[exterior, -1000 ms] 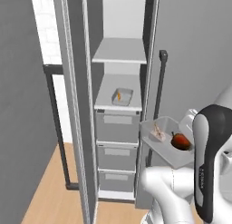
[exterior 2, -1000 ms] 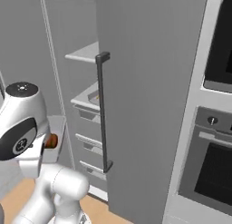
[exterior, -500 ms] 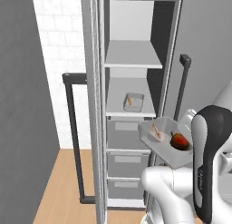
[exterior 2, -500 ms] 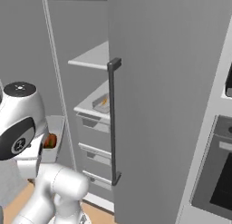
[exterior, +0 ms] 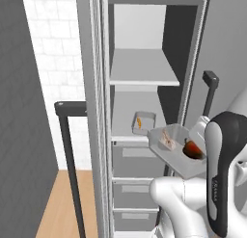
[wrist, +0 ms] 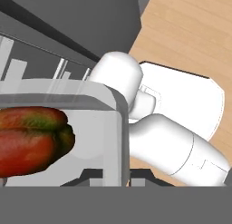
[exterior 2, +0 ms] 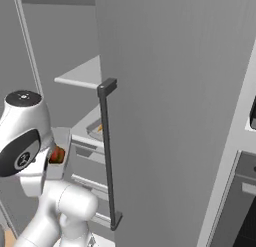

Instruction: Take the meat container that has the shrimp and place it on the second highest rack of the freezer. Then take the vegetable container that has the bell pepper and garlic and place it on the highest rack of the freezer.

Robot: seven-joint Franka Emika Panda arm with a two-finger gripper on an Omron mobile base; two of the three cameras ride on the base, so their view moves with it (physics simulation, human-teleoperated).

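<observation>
The clear vegetable container [exterior: 174, 152] hangs in front of the open freezer, about level with the second highest rack [exterior: 126, 138]. A red-green bell pepper [exterior: 193, 149] and pale garlic [exterior: 167, 139] lie in it. My gripper [wrist: 118, 177] is shut on the container's wall [wrist: 120, 141], with the bell pepper [wrist: 34, 138] just beyond that wall. The container [exterior 2: 60, 146] also shows beside my arm in the right base view. The meat container [exterior: 144, 122] with the orange shrimp [exterior: 139, 122] sits on the second highest rack. The highest rack [exterior: 144, 76] is bare.
Three grey drawers [exterior: 140, 163] sit under the racks. The freezer's open right door [exterior 2: 180, 116] with its dark vertical handle [exterior 2: 107, 151] stands close beside my arm. Another door's handle [exterior: 68, 150] rises on the left, with wooden floor [exterior: 58, 208] below.
The whole picture has shifted in both base views, so the base has driven along and closer to the freezer. The vegetable container stays in my grip in the same pose.
</observation>
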